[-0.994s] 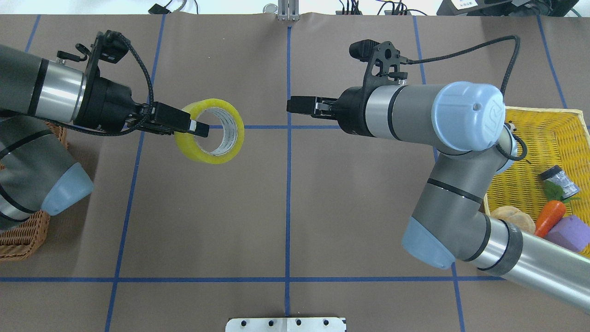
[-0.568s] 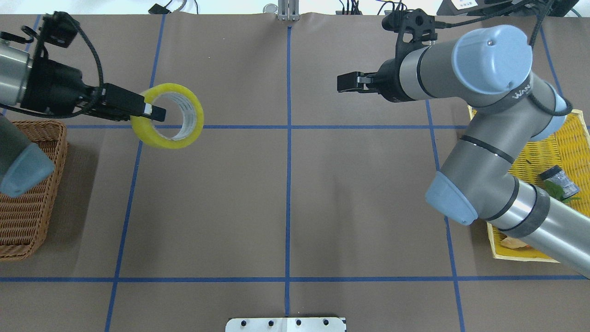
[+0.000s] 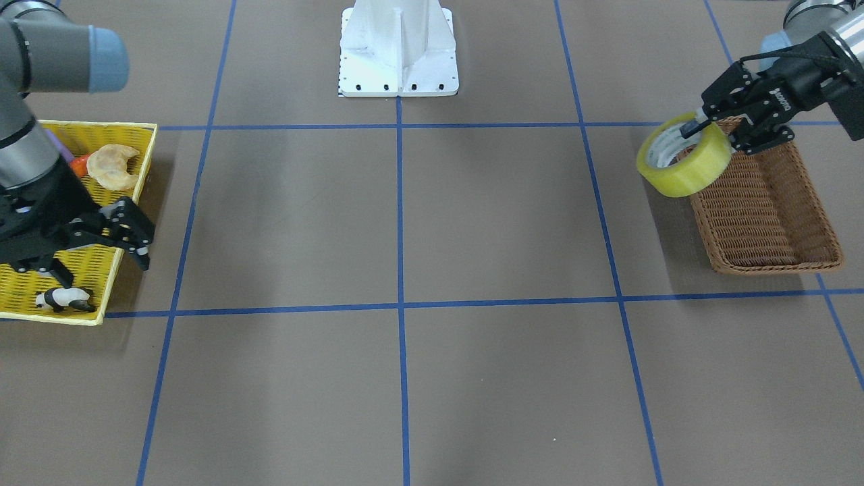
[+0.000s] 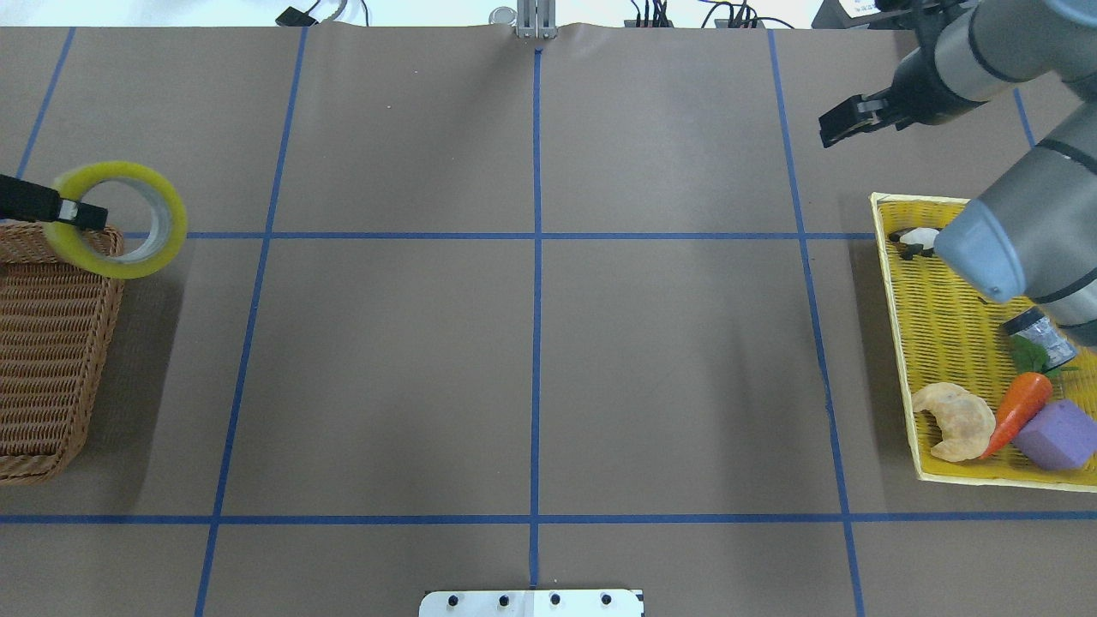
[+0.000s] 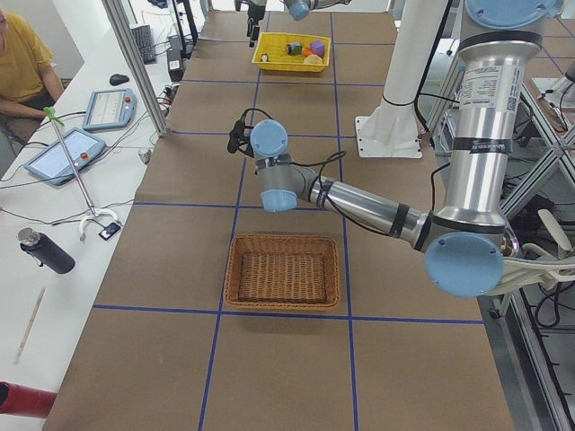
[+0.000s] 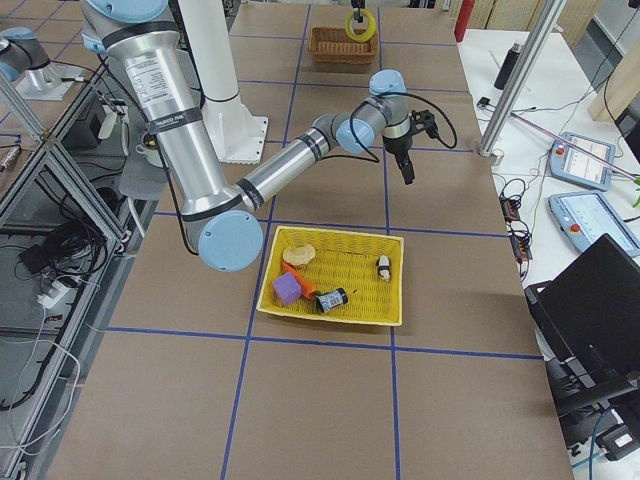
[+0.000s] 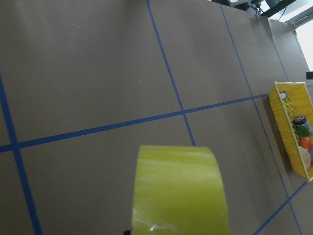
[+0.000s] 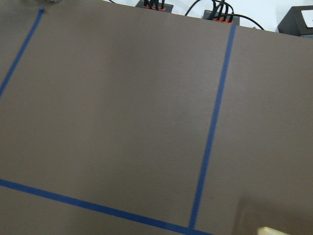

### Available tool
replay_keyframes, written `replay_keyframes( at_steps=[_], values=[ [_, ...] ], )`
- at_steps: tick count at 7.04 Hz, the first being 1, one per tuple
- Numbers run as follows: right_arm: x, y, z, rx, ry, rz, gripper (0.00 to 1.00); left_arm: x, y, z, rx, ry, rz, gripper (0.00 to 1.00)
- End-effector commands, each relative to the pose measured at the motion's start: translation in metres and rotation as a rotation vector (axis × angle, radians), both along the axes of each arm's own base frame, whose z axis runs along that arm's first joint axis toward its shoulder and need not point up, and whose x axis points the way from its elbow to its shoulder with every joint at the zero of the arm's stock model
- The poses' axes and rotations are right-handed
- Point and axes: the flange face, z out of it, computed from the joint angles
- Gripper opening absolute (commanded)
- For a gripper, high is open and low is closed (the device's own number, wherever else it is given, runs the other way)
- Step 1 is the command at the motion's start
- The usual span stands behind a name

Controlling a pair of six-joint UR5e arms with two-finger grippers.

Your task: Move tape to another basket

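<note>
The yellow tape (image 4: pixel 116 261) hangs in my left gripper (image 4: pixel 86 214), which is shut on the roll's wall with one finger inside the core. The roll is tilted and held in the air over the far inner corner of the brown wicker basket (image 4: pixel 51 360). The front-facing view shows the same: the tape (image 3: pixel 688 172), the left gripper (image 3: pixel 705 127) and the basket (image 3: pixel 763 216). The left wrist view shows the tape (image 7: pixel 178 191) up close. My right gripper (image 4: pixel 836 128) is open and empty, above the table beyond the far end of the yellow tray; it also shows in the front-facing view (image 3: pixel 143 248).
The flat yellow mesh tray (image 4: pixel 891 283) at the right edge holds a croissant (image 4: pixel 951 420), a carrot (image 4: pixel 1020 407), a purple block (image 4: pixel 1058 433), a dark can (image 4: pixel 1037 334) and a small black-and-white figure (image 4: pixel 913 240). The wicker basket's inside is bare.
My left arm has carried the tape left, from the table's left-centre to over the wicker basket's corner. My right arm has drawn back to the far right.
</note>
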Motion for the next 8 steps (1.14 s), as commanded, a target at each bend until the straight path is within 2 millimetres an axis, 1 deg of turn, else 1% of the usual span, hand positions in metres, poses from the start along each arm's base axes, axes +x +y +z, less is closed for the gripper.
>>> replay_keyframes(
  at_steps=[1,2,3,4,5,6,7,8],
  values=[
    [0.104,-0.016,0.097,0.014,0.039,-0.134,1.00,-0.048,0.036,0.089,-0.038,-0.048,0.015,0.00],
    [0.151,-0.009,0.138,0.013,0.042,-0.158,1.00,-0.059,0.057,0.118,-0.121,-0.063,-0.001,0.00],
    [0.192,0.013,0.181,-0.027,0.061,-0.143,1.00,-0.068,0.074,0.152,-0.197,-0.078,-0.011,0.00],
    [0.231,0.027,0.201,-0.091,0.063,-0.085,1.00,-0.071,0.088,0.180,-0.238,-0.089,-0.013,0.00],
    [0.244,0.033,0.199,-0.164,0.074,-0.092,0.99,-0.072,0.096,0.208,-0.264,-0.083,-0.024,0.00],
    [0.254,0.047,0.202,-0.200,0.101,-0.121,1.00,-0.075,0.106,0.222,-0.296,-0.049,-0.072,0.00],
    [0.266,0.073,0.236,-0.253,0.109,-0.126,1.00,-0.077,0.114,0.222,-0.340,0.005,-0.150,0.00],
    [0.268,0.079,0.246,-0.269,0.137,-0.124,1.00,-0.078,0.121,0.233,-0.368,0.044,-0.167,0.00]
  ],
)
